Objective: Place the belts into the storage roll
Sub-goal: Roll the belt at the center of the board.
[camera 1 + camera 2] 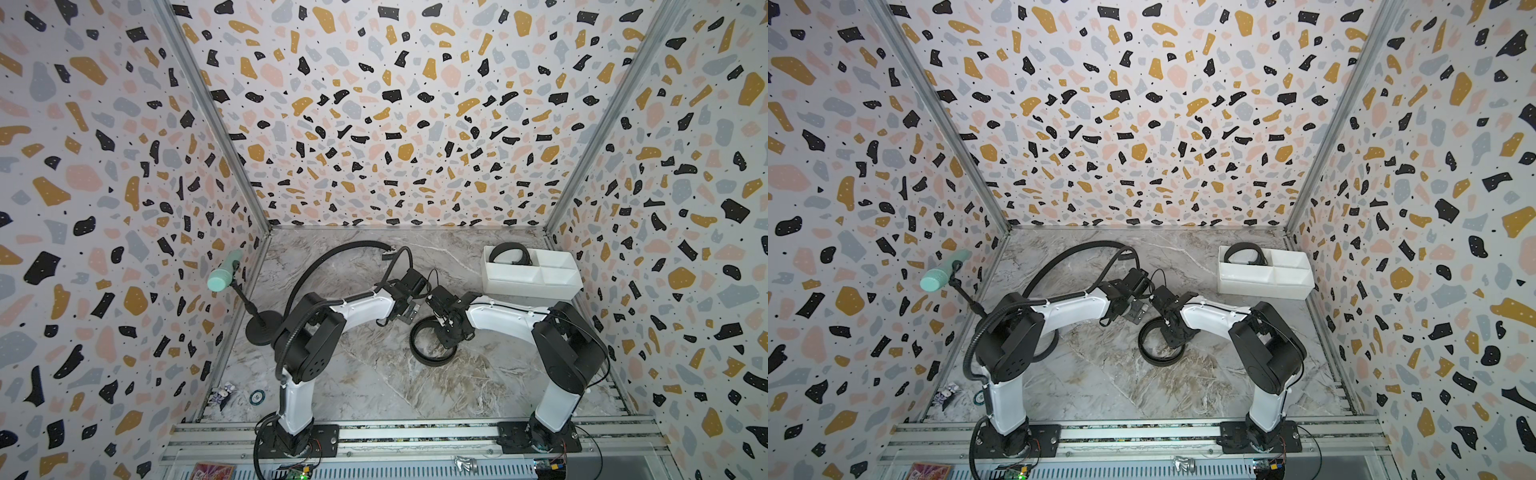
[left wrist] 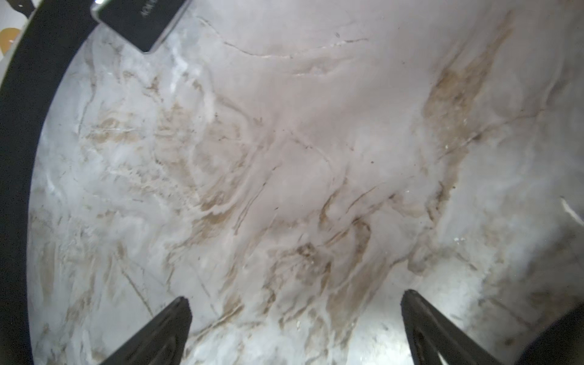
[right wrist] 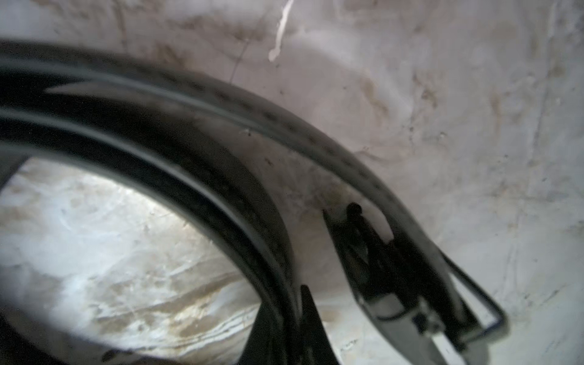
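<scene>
One black belt (image 1: 430,351) lies coiled on the marble table, with my right gripper (image 1: 446,332) down on its near-right side. In the right wrist view my right gripper (image 3: 289,303) is shut on the strap (image 3: 221,151), with the metal buckle (image 3: 426,300) close beside it. A second belt (image 1: 509,253) sits coiled in the far-left compartment of the white storage roll (image 1: 536,286) at the back right. A third belt (image 1: 332,255) arcs across the back left and ends in a buckle (image 1: 388,250). My left gripper (image 2: 295,295) is open over bare marble, and that belt (image 2: 19,158) curves past it.
A teal microphone (image 1: 222,274) on a black gooseneck stand (image 1: 262,328) stands at the left wall. A ribbed cable hose (image 1: 286,345) hangs beside the left arm. Small trinkets (image 1: 224,395) lie at the front left. Patterned walls close in three sides.
</scene>
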Controlling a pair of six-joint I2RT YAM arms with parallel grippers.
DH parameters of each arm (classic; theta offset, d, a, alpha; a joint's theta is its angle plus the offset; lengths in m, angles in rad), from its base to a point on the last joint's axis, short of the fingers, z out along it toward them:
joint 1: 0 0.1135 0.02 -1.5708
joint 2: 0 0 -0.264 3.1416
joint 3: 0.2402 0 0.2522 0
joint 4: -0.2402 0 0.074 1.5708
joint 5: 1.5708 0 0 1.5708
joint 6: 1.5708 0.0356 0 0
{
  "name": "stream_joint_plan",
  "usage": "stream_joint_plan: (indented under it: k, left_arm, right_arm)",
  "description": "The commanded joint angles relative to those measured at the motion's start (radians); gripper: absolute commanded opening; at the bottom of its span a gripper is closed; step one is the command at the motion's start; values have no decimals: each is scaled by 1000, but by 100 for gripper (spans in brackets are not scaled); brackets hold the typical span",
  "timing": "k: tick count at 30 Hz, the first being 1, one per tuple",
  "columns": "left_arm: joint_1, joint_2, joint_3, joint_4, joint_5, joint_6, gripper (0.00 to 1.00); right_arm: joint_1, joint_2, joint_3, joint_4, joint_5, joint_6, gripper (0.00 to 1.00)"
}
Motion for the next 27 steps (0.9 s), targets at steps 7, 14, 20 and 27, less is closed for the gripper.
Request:
stream_joint_plan:
  k: [7, 14, 20, 27]
  left_arm:
    - [-14, -268, -330, 260, 411, -225, 99]
    - [-69, -214, -347, 333, 470, -267, 91]
    - [-95, -100, -252, 256, 408, -236, 75]
    - [-127, -28, -203, 219, 313, -228, 44]
  right_arm:
    - [37, 42, -30, -9, -150, 26, 0]
    - [40, 39, -41, 9, -158, 30, 0]
    - [40, 23, -54, 18, -161, 39, 0]
    - [40, 10, -78, 51, -191, 51, 0]
